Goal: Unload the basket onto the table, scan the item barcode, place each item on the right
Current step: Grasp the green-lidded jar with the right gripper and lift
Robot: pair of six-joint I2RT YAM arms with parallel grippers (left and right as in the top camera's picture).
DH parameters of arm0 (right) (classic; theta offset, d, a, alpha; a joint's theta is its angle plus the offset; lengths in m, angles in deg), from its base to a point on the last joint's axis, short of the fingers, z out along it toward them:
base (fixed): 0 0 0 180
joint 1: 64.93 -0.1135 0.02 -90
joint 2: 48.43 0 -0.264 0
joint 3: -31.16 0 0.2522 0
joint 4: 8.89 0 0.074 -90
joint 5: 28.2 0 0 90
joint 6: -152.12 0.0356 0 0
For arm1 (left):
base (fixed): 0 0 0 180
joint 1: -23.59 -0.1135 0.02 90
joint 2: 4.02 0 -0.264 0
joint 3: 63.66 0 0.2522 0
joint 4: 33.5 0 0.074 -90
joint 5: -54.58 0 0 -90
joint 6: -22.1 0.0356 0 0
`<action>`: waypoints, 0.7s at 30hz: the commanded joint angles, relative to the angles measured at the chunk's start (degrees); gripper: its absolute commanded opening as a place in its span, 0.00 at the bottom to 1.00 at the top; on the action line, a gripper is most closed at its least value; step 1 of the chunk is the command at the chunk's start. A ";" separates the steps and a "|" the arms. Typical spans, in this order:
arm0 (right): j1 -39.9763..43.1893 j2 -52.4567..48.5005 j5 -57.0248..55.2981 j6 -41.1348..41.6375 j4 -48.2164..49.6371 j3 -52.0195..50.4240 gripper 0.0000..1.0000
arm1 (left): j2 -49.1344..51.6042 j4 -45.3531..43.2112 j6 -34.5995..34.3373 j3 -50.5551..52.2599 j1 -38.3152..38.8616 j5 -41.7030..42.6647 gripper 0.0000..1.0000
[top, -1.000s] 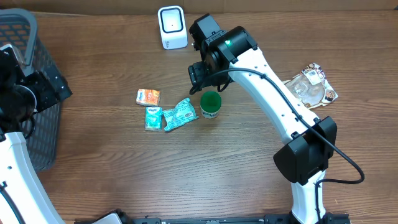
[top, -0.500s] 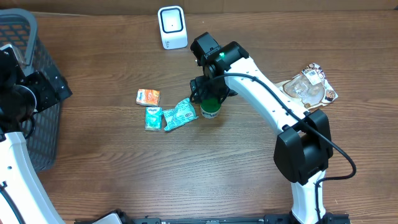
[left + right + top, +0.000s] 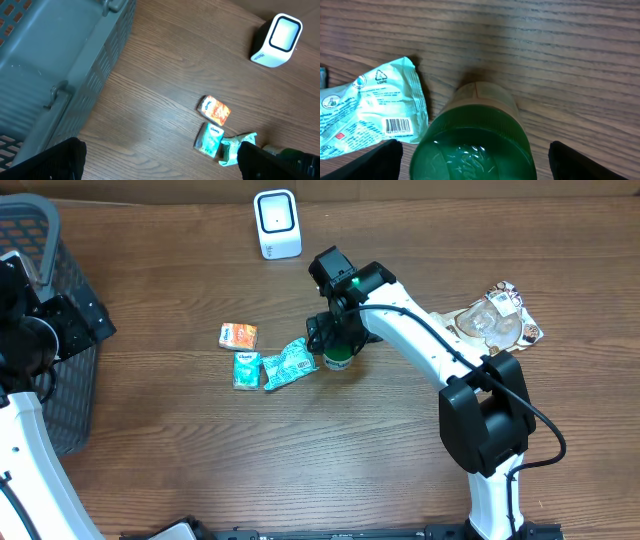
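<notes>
A small jar with a green lid (image 3: 339, 361) (image 3: 475, 142) stands upright in the middle of the table. My right gripper (image 3: 335, 340) (image 3: 480, 162) hangs open directly over it, one finger (image 3: 370, 162) on each side of the lid, apart from it. A teal pouch (image 3: 290, 363) (image 3: 375, 107) lies just left of the jar, with a printed barcode (image 3: 398, 126) facing up. The white scanner (image 3: 277, 224) (image 3: 277, 39) stands at the back edge. My left gripper (image 3: 160, 160) is open and holds nothing, far left by the basket.
A grey basket (image 3: 30, 225) (image 3: 50, 60) sits at the left edge. An orange packet (image 3: 238, 336) (image 3: 215, 110) and a small teal packet (image 3: 246, 369) (image 3: 210, 140) lie left of the pouch. A clear snack bag (image 3: 497, 318) lies at the right.
My right gripper came forward and down from behind the jar until it straddles the lid, its jaws spreading wider. The left arm and the items stayed still.
</notes>
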 commanded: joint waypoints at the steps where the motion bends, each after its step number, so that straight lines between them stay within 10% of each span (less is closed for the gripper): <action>1: 0.26 -0.26 -0.37 0.00 0.85 -0.28 0.91 | 0.20 -0.07 -0.81 -0.48 -0.24 0.57 1.00; 11: 0.28 -0.28 -2.10 -0.39 3.08 -3.74 0.90 | 0.20 -0.07 -0.81 -0.48 -0.24 0.57 0.99; 21: 0.28 -0.26 -2.73 -0.37 5.09 -3.72 0.67 | 0.20 -0.07 -0.81 -0.48 -0.24 0.57 1.00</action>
